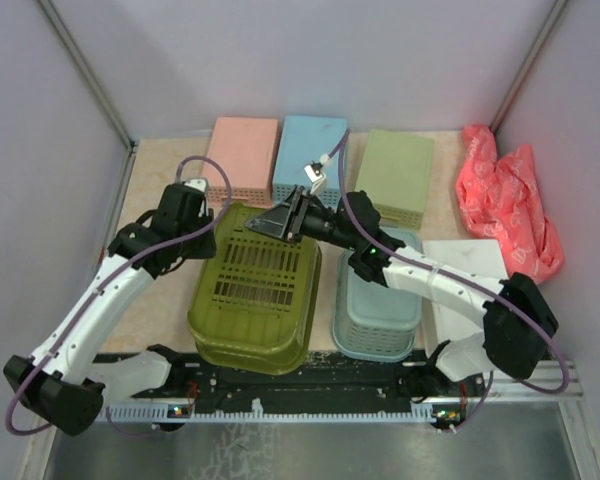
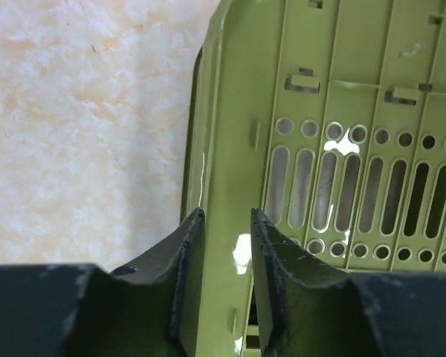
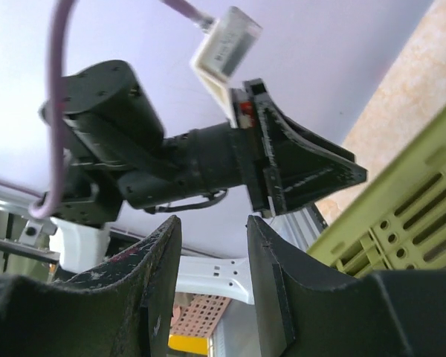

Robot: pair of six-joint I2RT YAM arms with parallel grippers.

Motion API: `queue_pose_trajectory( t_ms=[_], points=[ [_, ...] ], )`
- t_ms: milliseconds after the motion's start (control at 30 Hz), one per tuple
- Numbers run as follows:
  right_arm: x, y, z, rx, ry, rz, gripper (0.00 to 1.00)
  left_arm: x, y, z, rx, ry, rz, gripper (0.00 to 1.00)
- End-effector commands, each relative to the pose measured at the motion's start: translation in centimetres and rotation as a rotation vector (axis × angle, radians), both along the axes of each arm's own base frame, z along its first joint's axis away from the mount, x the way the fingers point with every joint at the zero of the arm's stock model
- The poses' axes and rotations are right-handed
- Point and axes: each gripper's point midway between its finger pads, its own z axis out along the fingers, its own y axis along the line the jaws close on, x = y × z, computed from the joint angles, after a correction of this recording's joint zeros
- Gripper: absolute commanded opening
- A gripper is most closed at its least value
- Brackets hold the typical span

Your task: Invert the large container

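The large container (image 1: 255, 290) is an olive-green slotted basket in the middle of the table. Its slotted base faces up toward the top camera. My left gripper (image 1: 212, 238) is at its far left edge. In the left wrist view the fingers straddle a strip of the container's edge (image 2: 230, 149), one finger (image 2: 189, 245) on its outer side, and my left gripper (image 2: 227, 216) is partly open. My right gripper (image 1: 278, 222) is above the container's far edge, open and empty (image 3: 212, 219). The container (image 3: 409, 223) lies below it.
Pink (image 1: 243, 155), blue (image 1: 310, 150) and pale green (image 1: 395, 175) trays line the back. A teal perforated basket (image 1: 378, 315) stands right of the container, under the right arm. A white tray (image 1: 470, 265) and a red bag (image 1: 505, 200) lie at the right. Walls enclose the table.
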Motion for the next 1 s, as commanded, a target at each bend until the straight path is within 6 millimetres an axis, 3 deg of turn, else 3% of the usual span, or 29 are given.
queue_pose_trajectory(
  t_ms=[0,133,267,367,467,567,700,867,967],
  points=[
    [-0.6,0.0,1.6,0.018,-0.046,0.018,0.41,0.2,0.7,2.3,0.009,-0.042,0.034,0.39],
    [0.1,-2.2,-0.4,-0.197,-0.099,-0.096,0.42,0.7,0.5,5.9,-0.013,-0.115,0.023,0.43],
    [0.7,-7.9,-5.0,-0.489,-0.14,-0.282,0.43,0.5,-2.0,8.8,-0.126,-0.172,-0.105,0.47],
    [0.4,-12.6,-9.4,-0.698,-0.115,-0.376,0.44,0.4,-3.8,9.7,-0.195,-0.193,-0.185,0.51],
    [-0.7,-14.9,-12.4,-0.826,-0.092,-0.375,0.44,0.7,-4.5,9.8,-0.215,-0.197,-0.204,0.54],
    [-2.0,-14.4,-13.8,-0.866,-0.101,-0.296,0.44,1.1,-4.8,10.0,-0.228,-0.206,-0.207,0.58],
    [-3.2,-11.4,-14.3,-0.89,-0.152,-0.203,0.44,1.5,-4.6,10.3,-0.246,-0.226,-0.162,0.65],
    [-2.1,-7.3,-16.9,-0.894,-0.12,-0.125,0.46,1.7,-3.7,11.1,-0.246,-0.255,-0.098,0.72],
    [-1.0,-3.8,-16.3,-0.819,-0.138,-0.092,0.46,1.7,-3.2,12.0,-0.253,-0.287,-0.066,0.74]
  ],
)
